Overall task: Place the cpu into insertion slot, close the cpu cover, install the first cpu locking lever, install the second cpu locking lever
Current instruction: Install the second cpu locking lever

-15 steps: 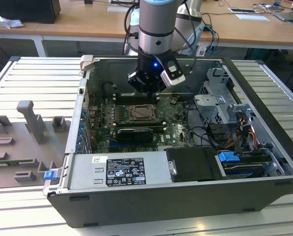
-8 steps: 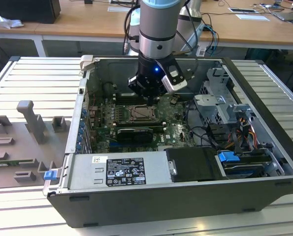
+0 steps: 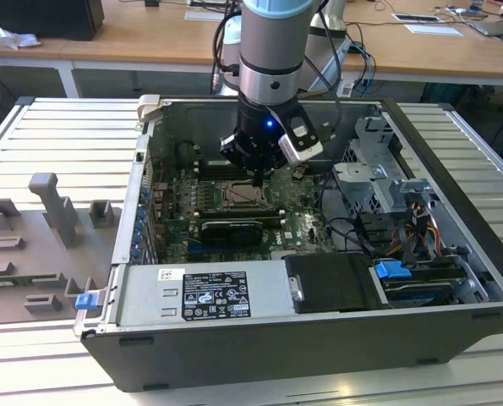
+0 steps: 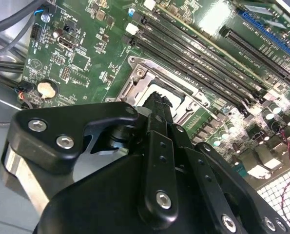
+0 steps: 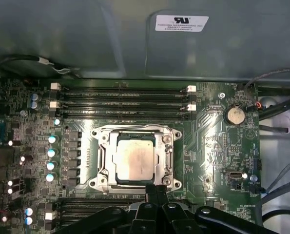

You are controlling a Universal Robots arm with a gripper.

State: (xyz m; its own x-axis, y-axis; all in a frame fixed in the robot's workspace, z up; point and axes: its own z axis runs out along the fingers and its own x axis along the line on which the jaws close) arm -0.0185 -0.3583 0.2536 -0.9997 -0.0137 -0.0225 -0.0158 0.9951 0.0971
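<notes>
Pincer (image 5: 156,187) closed at cpu cover (image 5: 104,156) edge; cpu (image 5: 135,159) seated.

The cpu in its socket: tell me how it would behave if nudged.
The cpu is flat and lies inside the silver frame, so it probably would not slide or tip. Its metal top looks stiff. The pincer sits at its edge.

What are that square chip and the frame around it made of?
The cpu top looks like dull grey metal, with a faint brownish stain in the middle. The cpu cover framing it seems to be bright bare metal, probably steel, since its edges glint. The board under them is glossy green, likely lacquered laminate.
</notes>
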